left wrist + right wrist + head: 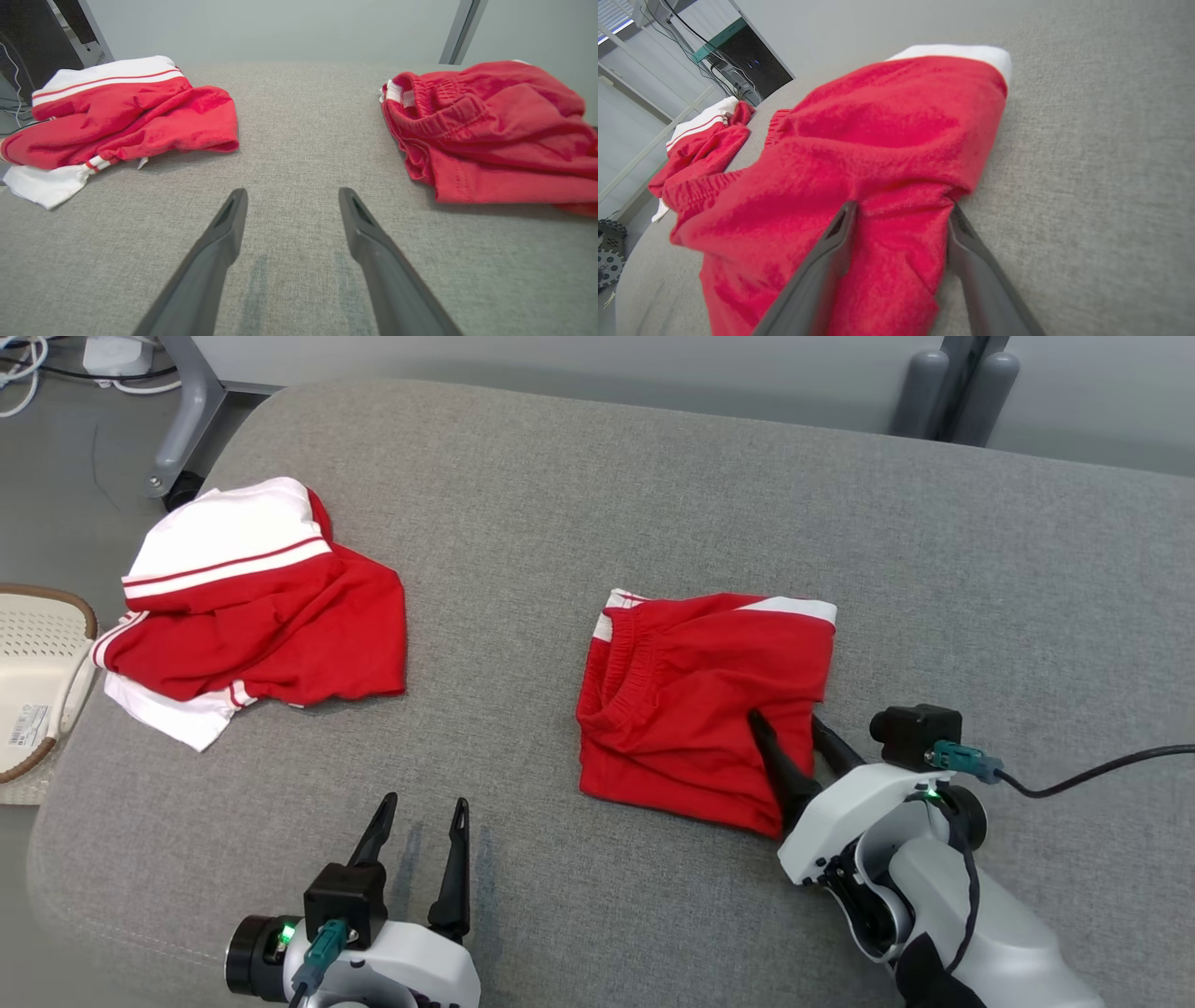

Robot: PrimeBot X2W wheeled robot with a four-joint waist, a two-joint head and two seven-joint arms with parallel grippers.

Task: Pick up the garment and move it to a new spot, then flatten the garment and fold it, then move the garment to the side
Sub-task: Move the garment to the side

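To your left, a crumpled red-and-white garment [271, 616] lies on the grey table [523, 504], and your left end effector [425, 801] sits nearer you with its fingers spread, holding nothing. Right of centre lie the folded red shorts [691, 709] (waistband facing left). Your right end effector [786, 717] straddles their near right corner, fingers spread around a ridge of cloth.

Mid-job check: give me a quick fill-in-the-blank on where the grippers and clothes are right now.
1. The right gripper has a fold of the ____ shorts between its fingers.
2. The left gripper is ____, holding nothing.
3. In the head view, the red-and-white garment lies to the shorts' ____.
Missing words: red; open; left.
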